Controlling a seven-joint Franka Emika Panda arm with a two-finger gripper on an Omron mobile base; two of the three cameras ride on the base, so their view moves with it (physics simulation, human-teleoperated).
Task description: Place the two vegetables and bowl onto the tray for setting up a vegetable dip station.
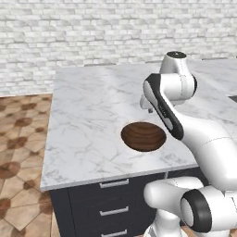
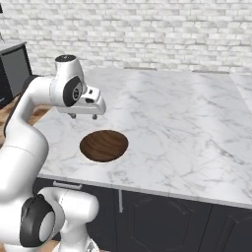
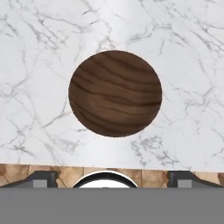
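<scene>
At the far left of the left base view there is a tiled floor (image 1: 18,139) in brown and beige. Next to it stands the marble counter (image 1: 92,106), white with grey veins, with dark drawers (image 1: 113,203) under its front edge. Behind it runs a white brick wall (image 1: 92,32).

The bowl (image 1: 143,136) sits on the counter near the front edge. It is round, dark brown wood with clear grain. In the hand view the bowl (image 3: 115,93) lies near the middle of the picture, on bare marble.

To the right of the bowl in the left base view the white arm rises from the lower right corner, bends at a dark elbow joint and reaches forward over the counter. In the right base view the arm comes up from the lower left, and the wrist is turned so that the hand points down at the counter. The gripper (image 2: 83,116) hangs above the bowl (image 2: 104,145), a little behind it, and touches nothing. Its two fingertips (image 3: 43,177) stand far apart at the bottom corners of the hand view, so the gripper is wide open and has hold of nothing.
</scene>
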